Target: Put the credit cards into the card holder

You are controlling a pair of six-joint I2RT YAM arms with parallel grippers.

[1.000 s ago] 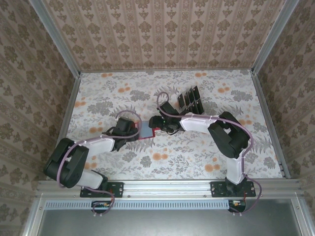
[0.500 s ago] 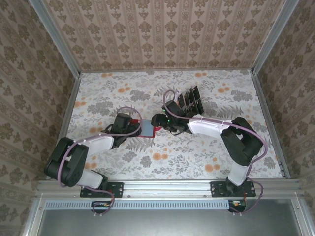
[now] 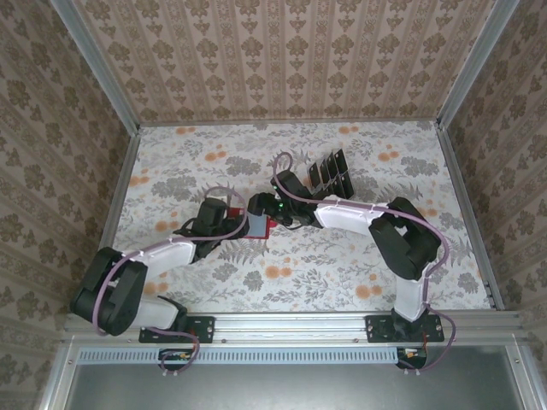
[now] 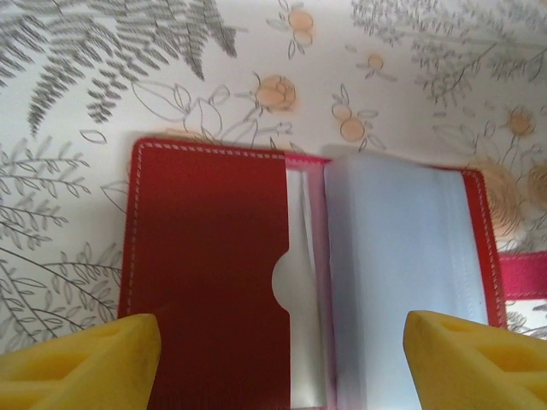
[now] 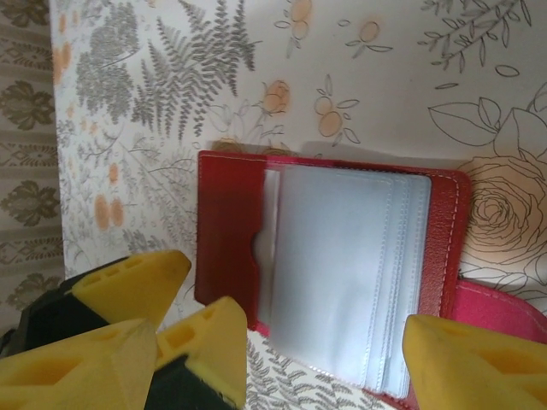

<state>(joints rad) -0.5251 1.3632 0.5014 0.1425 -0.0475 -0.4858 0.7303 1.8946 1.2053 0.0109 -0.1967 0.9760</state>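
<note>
The card holder (image 3: 255, 225) lies open and flat on the floral table, with a red flap (image 4: 205, 256) on the left and pale grey-blue pockets (image 4: 393, 256) on the right. My left gripper (image 4: 278, 367) hangs open just above its near part, one yellow fingertip over each side; in the top view it (image 3: 232, 224) comes in from the left. My right gripper (image 5: 278, 367) is open too, hovering over the same card holder (image 5: 342, 265) from the right (image 3: 261, 207). Neither holds anything. The credit cards (image 3: 329, 173) stand upright in a rack behind the right arm.
The left gripper's yellow fingers (image 5: 209, 342) crowd the card holder's lower left corner in the right wrist view. The pink clasp tab (image 5: 504, 312) sticks out at the right. Patterned walls (image 3: 282, 60) close the table in at the back and sides.
My right gripper has shifted left, further over the card holder. My left gripper has pushed a little farther forward toward it. The card holder itself has stayed in place.
</note>
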